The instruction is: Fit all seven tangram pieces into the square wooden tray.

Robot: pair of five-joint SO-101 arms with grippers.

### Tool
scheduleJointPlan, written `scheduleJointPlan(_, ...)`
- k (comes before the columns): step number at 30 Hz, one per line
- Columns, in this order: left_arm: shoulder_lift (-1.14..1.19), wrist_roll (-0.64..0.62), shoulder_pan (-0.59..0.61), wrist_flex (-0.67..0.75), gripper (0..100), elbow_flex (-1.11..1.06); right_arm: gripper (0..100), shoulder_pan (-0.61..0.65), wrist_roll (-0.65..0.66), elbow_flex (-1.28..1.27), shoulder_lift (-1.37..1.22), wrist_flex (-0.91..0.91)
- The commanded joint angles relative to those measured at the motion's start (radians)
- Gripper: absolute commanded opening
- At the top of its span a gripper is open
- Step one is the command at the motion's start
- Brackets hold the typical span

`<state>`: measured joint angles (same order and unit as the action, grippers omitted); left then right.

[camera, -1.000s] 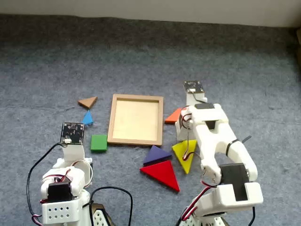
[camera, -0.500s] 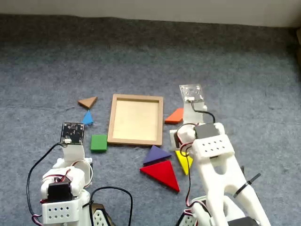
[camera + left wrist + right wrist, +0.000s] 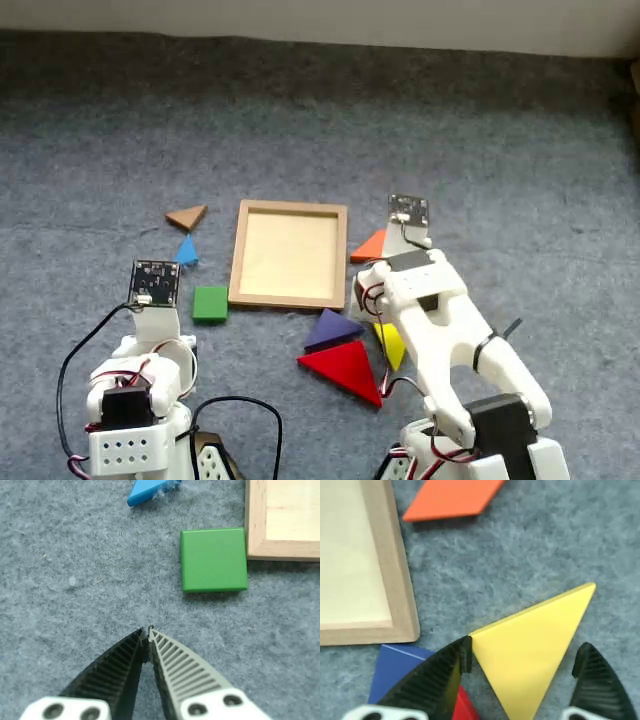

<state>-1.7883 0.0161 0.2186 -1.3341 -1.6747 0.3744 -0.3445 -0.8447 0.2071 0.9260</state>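
Yellow first: from above, spotting the yellow triangle (image 3: 391,346) off the wooden tray's (image 3: 238,255) near right corner. Left wrist: holding the left gripper (image 3: 149,630) pressed together by the green square (image 3: 214,560). Right wrist: straddling the triangle with the right gripper (image 3: 524,655) spread, pointing one tip toward the counter's far right corner, seemingly running lengthwise toward its near edge; probably needing squaring onto flat edges before closing.
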Motion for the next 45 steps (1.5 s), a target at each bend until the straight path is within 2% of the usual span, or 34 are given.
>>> scheduleJointPlan(1,-0.01,0.009,0.01,-0.005,2,-0.021,32.0,0.005,-0.015,0.053,-0.025,-0.022)
scheduleJointPlan(17,-0.01,0.009,0.01,-0.005,2,-0.021,31.7,0.001,-0.015,0.053,-0.079,-0.022)
scheduleJointPlan(22,-0.01,0.009,0.01,-0.005,2,-0.021,20.5,-0.001,-0.008,0.053,-0.073,-0.021)
scheduleJointPlan(25,-0.01,0.009,0.01,-0.005,2,-0.021,17.0,-0.024,0.038,0.071,-0.071,-0.018)
scheduleJointPlan(29,-0.01,0.009,0.01,-0.005,2,-0.021,17.0,-0.054,0.057,0.097,-0.071,-0.012)
scheduleJointPlan(34,-0.01,0.009,0.01,-0.005,2,-0.021,17.0,-0.054,0.155,0.11,-0.053,0.031)
scheduleJointPlan(45,-0.01,0.009,0.01,-0.005,2,-0.021,17.0,-0.053,0.308,0.114,0.237,0.033)
